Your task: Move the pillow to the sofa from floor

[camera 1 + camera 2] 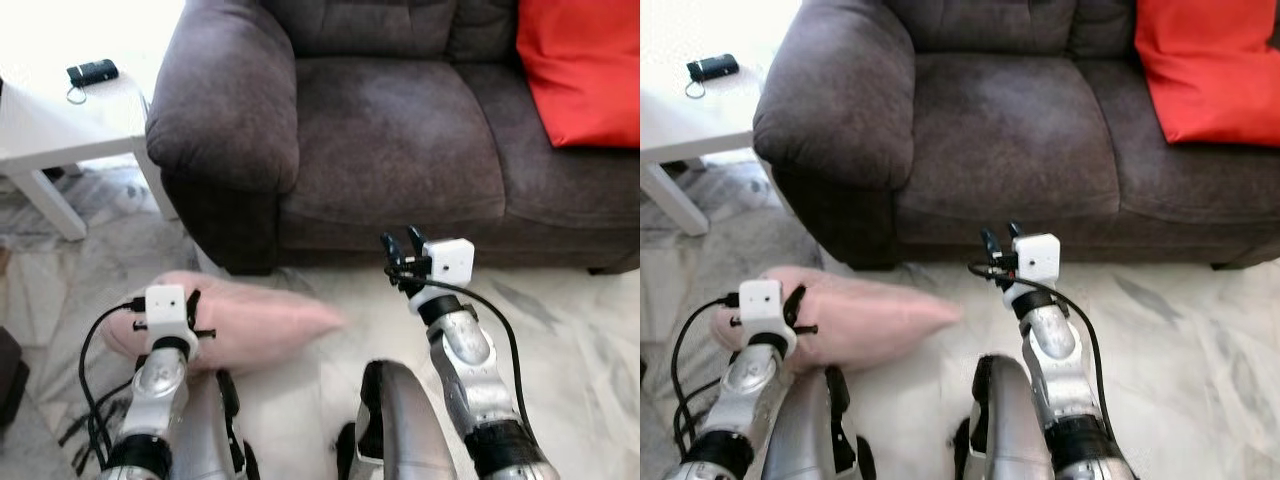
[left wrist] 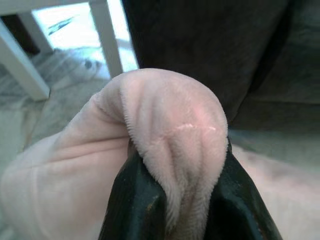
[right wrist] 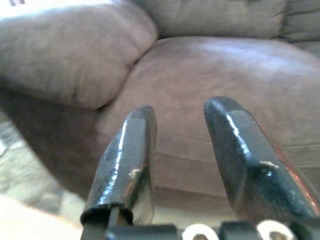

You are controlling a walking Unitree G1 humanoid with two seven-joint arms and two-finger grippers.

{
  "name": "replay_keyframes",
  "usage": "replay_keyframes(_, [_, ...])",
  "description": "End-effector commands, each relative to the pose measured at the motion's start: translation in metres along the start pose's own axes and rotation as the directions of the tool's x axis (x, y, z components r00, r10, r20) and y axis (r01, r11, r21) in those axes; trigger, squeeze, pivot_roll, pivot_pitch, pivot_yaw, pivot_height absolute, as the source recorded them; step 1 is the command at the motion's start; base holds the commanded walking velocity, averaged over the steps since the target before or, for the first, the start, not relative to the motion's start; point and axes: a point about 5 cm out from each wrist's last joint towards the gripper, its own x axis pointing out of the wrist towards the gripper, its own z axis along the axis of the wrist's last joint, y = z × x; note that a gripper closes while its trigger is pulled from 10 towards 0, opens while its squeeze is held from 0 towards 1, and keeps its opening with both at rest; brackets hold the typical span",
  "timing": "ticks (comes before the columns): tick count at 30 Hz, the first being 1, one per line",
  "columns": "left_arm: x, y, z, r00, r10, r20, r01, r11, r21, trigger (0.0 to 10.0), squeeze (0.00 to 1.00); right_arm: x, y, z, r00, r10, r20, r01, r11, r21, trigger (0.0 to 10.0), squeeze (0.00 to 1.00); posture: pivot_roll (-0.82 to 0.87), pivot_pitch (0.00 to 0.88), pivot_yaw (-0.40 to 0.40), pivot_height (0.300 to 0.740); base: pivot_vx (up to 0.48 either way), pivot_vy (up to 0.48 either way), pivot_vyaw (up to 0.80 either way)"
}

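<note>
My left gripper (image 2: 175, 200) is clamped on a fold of the pink pillow (image 1: 250, 320); my right gripper (image 3: 180, 150) hangs parted and empty before the sofa (image 1: 400, 140).

The sofa's (image 1: 400, 150) near seat cushion is lying open for passage, while its bulky armrest (image 1: 225, 100) is blocking the left and a red cushion (image 1: 585, 70) is occupying the far right.
</note>
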Motion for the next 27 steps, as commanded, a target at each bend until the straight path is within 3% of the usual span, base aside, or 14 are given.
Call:
replay_keyframes(1, [0.007,-0.001,0.024,0.993,-0.003,0.12,0.005,1.0,-0.015,10.0,0.0,-0.002,-0.005,-0.004,0.999,-0.036,-0.001,0.036,0.999,0.015,10.0,0.0,0.03,0.055,-0.05,0.551,0.0,0.0,0.0])
replay_keyframes(12, [0.014,-0.008,0.046,0.978,-0.047,0.205,0.048,0.999,0.001,10.0,0.0,0.005,-0.01,-0.006,0.994,-0.109,-0.004,0.109,0.993,0.048,10.0,0.0,0.05,0.034,-0.03,0.551,0.0,0.0,0.0])
replay_keyframes(27, [0.02,-0.019,0.053,0.974,-0.085,0.211,0.089,0.996,-0.007,10.0,0.0,0.008,-0.006,-0.009,0.988,-0.152,0.005,0.151,0.987,0.052,10.0,0.0,0.03,0.035,0.006,0.567,0.0,0.0,0.0])
